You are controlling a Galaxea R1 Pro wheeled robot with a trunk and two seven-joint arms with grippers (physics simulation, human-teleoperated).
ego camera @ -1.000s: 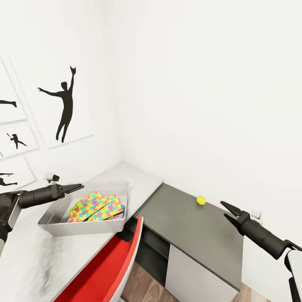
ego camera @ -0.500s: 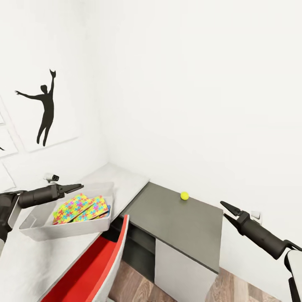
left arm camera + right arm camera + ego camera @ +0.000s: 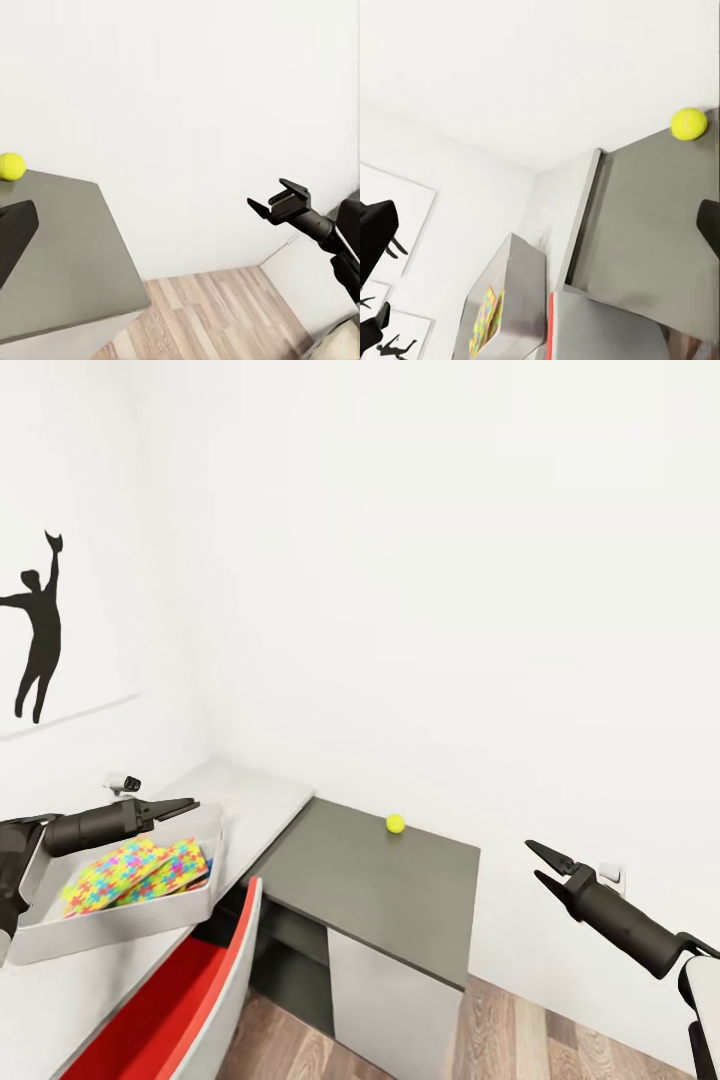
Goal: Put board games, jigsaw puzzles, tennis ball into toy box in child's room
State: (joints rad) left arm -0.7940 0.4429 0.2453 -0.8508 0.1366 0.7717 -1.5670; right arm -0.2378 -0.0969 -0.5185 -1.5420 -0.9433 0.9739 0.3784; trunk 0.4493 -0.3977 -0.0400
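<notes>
The tennis ball point(image 3: 395, 823) lies ahead and left of the right gripper point(image 3: 538, 863), whose fingers are open and empty, nearer it than the left gripper point(image 3: 186, 806).

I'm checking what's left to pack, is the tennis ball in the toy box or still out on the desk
Out. The tennis ball sits on the dark grey wing, apart from the toy box, which holds the jigsaw puzzles.

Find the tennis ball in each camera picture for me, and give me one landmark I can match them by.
Head view: the tennis ball sits near the back edge of the dark grey desk wing, by the wall.
Left wrist view: at the left edge of the picture.
Right wrist view: upper right of the picture.
Shared landmark: the dark grey desk wing beneath the ball.
</notes>
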